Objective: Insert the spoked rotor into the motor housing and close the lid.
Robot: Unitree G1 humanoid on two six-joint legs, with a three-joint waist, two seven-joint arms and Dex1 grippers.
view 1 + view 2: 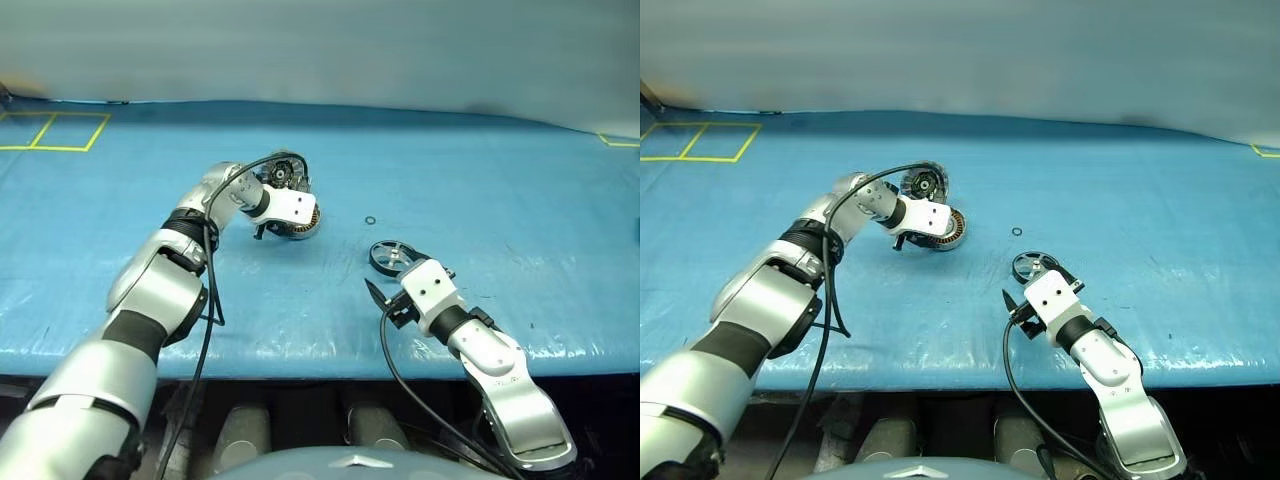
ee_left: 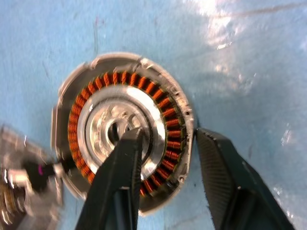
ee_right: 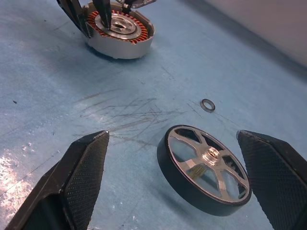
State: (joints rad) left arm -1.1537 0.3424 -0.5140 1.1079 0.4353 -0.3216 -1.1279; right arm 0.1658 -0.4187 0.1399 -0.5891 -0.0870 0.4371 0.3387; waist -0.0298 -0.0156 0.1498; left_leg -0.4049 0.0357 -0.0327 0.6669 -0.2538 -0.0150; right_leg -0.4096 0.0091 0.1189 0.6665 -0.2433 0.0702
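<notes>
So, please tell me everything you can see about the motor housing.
The motor housing is a shallow round cup, silver-grey outside, with a ring of copper-orange windings around a shiny silver hub. It lies open side up on the blue table. The left gripper straddles its wall: one black finger inside, over the hub, the other outside the rim. Its lid stands open behind it.
</notes>
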